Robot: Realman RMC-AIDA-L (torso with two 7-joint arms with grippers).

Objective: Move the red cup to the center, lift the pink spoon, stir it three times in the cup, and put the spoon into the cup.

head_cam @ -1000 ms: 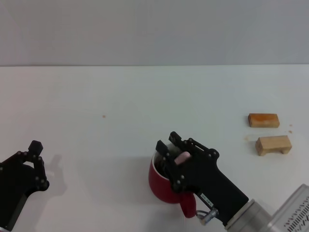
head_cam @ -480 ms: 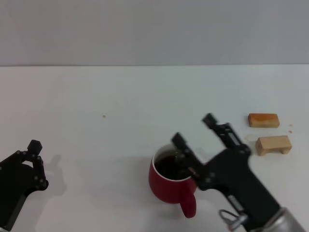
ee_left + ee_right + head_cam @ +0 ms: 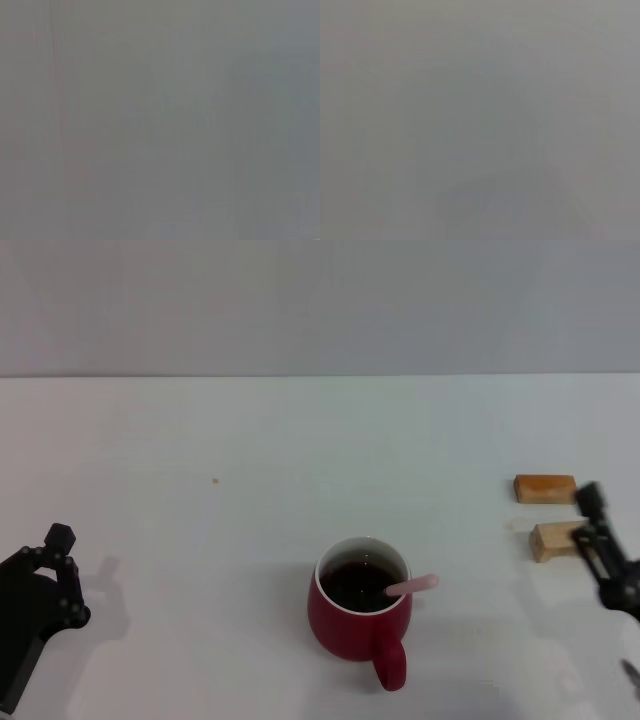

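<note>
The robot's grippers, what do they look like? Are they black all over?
Yes. In the head view both are matte black. The left gripper, at the picture's lower left, is a chunky black block with jointed, linked fingers and small round knobs at the joints. The right gripper, at the right edge, shows thin black linked bars. No cables or markings show.

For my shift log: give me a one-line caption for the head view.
Pink spoon rests in the red cup; right gripper at table's right edge.

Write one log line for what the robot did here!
pink spoon: in red cup | right gripper: near wooden blocks | left gripper: parked
</note>
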